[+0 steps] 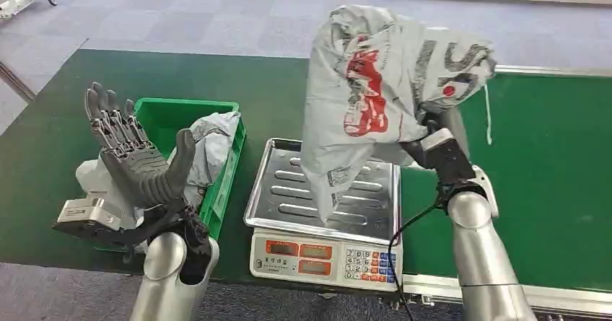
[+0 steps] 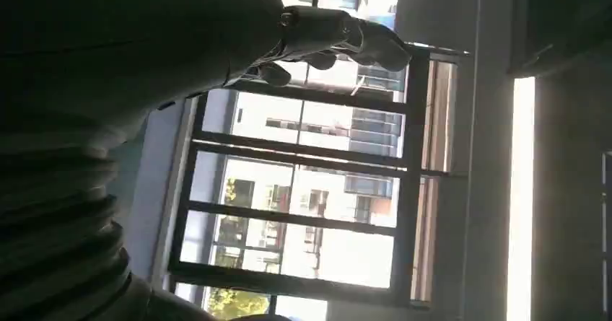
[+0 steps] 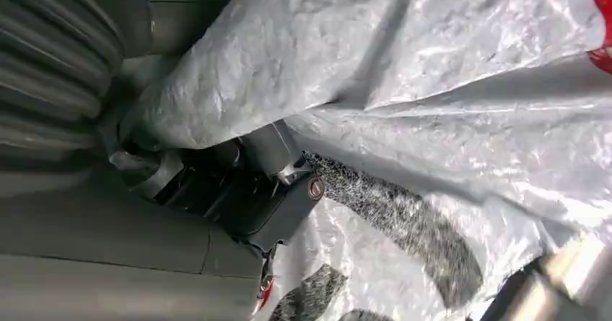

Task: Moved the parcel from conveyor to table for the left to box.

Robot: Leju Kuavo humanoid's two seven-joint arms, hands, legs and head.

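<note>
Hanging above the scale (image 1: 322, 200), the parcel (image 1: 375, 94) was grasped by the right robot hand (image 1: 433, 137); its loose tail might snag the scale. The left robot hand (image 1: 133, 155) was released.

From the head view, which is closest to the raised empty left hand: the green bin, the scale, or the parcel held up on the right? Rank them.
From the left hand:
1. Green bin, right beside it.
2. Scale, in the middle.
3. Parcel, held up by the right hand, far side.
</note>
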